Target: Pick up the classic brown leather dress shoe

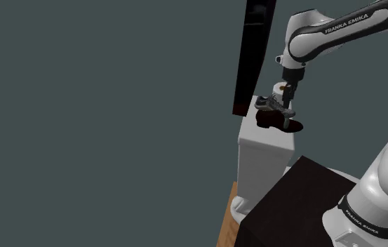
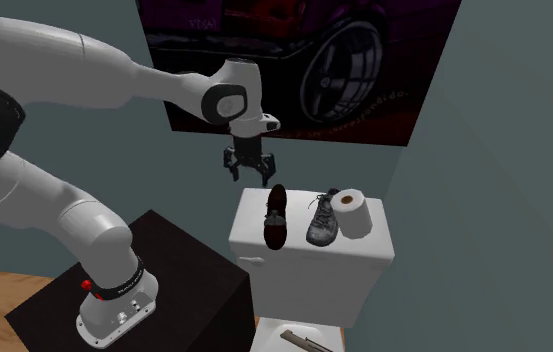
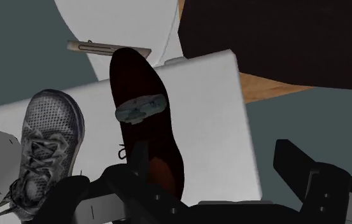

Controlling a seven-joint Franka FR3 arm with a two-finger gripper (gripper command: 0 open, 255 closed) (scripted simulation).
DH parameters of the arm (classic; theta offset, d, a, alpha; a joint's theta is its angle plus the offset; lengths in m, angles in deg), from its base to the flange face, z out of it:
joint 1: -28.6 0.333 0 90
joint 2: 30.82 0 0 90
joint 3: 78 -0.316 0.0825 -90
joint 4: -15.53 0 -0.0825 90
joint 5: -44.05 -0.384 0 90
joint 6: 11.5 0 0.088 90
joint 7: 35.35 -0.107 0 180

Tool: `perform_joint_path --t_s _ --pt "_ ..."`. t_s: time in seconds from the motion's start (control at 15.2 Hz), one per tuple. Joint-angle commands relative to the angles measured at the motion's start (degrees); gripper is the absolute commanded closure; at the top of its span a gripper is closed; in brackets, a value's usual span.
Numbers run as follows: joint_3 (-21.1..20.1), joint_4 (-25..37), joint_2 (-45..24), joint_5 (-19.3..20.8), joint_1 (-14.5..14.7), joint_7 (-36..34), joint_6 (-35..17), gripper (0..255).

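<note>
Black two-finger end effector (image 2: 249, 166), fingers spread and empty, hovers over the white toilet tank lid (image 2: 364, 248), where the dark brown lace-up dress shoe (image 2: 276, 216) lies at its 5 o'clock in the second exterior view, long axis 12-to-6.

The arm (image 2: 74, 70) is made of fat, rounded white shells with dark rings at the joints. Dark bands (image 1: 346, 23) carry white lettering that reads FRANKA EMIKA, one on the far link and one round the near link just above the foot. A small red mark (image 2: 86, 284) sits by that lower ring. The gripper (image 2: 249, 168) is all black under a white wrist, with two blocky fingers (image 3: 298, 167).
</note>
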Motion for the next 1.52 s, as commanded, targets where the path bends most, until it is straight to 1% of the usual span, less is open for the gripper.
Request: perform_joint_path --t_s 0.0,0.33,0.4,0.86,0.99,1.06,1.45 --pt "1.9 1.7 -4.8 0.0 0.4 4.0 -3.1 0" --pt "5.7 6.8 -16.7 -2.1 0.7 14.1 -9.5 0" --pt "5.7 7.0 -17.2 -2.2 0.7 14.5 -9.7 0" --pt "6.1 4.6 -21.1 -3.3 0.5 14.8 -15.9 0" --pt "6.1 4.6 -21.1 -3.3 0.5 14.8 -15.9 0" --pt "6.1 4.6 -21.1 -3.3 0.5 14.8 -15.9 255" --pt "6.1 4.6 -21.1 -3.3 0.5 14.9 -15.9 255"
